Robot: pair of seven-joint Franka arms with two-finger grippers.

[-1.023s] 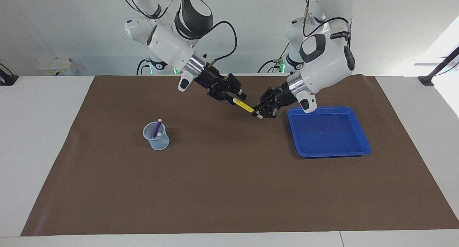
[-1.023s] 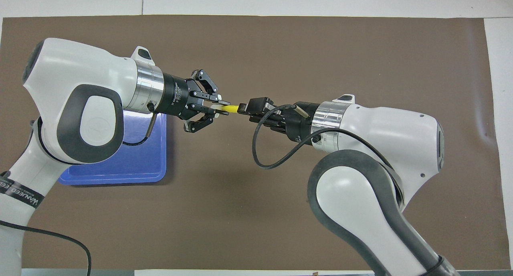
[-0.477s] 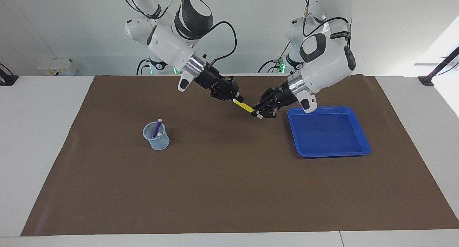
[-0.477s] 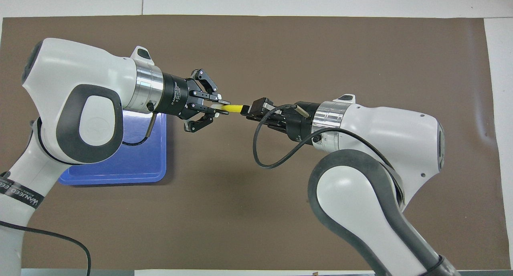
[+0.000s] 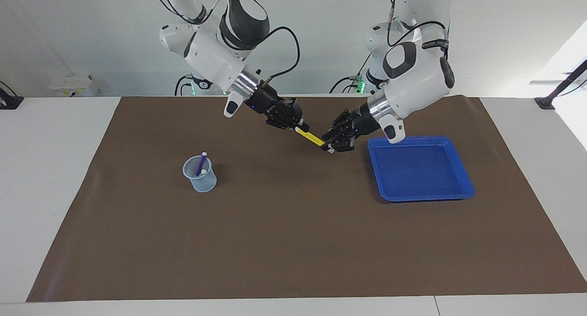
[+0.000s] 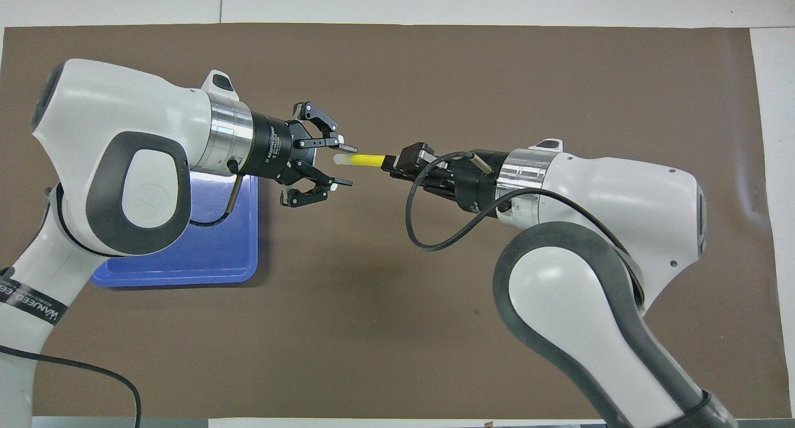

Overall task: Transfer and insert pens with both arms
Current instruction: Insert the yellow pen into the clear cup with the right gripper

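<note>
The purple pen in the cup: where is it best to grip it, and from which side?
Probably grip the purple pen at its upper part, which sticks out above the rim of the clear cup, coming from above. It stands leaning inside; the cup wall blocks a side approach lower down.

A black band [image 6: 31,299] round the left white jointed arm [image 6: 112,186] read partly "WANJEED"; other lettering stayed illegible.

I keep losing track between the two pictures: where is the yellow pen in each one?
Facing view: the yellow pen hangs in the air at mid-picture, upper half, held by the right pincer.
Overhead view: the yellow pen is just above centre, jutting from the right pincer.
Shared landmark: the blue tray nearby.
</note>
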